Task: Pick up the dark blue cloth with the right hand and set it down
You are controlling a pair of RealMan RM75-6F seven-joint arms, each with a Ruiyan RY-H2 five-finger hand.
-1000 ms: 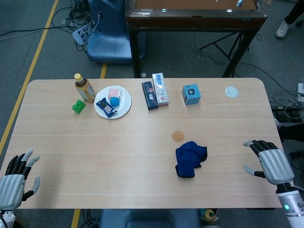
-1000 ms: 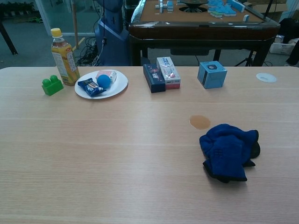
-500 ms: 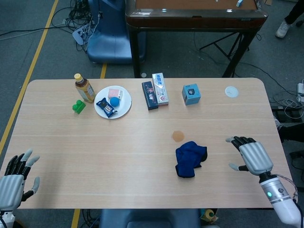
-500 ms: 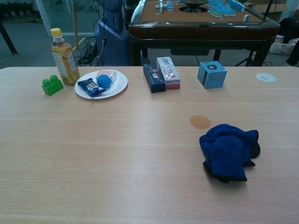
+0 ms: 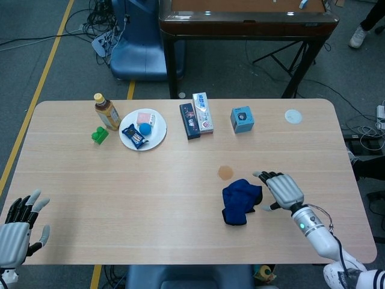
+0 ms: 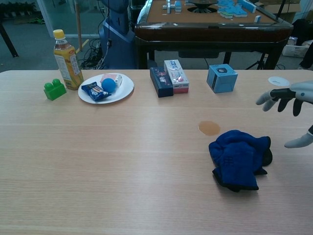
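The dark blue cloth (image 5: 241, 201) is lying crumpled on the wooden table (image 5: 120, 192), and the right hand (image 5: 281, 189) is hovering just beside it, at about 3 o'clock from the cloth in the head view. The hand is holding nothing, with its fingers (image 6: 275, 97) spreading apart above the tabletop; whether the thumb tip is brushing the cloth's edge cannot be told. In the chest view the right hand (image 6: 293, 105) is showing at the frame's right edge, at roughly 2 o'clock from the cloth (image 6: 239, 157).

The cloth is sitting in a bunched heap with folds and a darker rim along its lower edge. A small round brown spot (image 5: 225, 172) is lying on the table at about 11 o'clock from it, close by but apart.

The left hand (image 5: 17, 226) is resting at the table's near-left corner, well apart from the cloth, fingers apart and gripping nothing.
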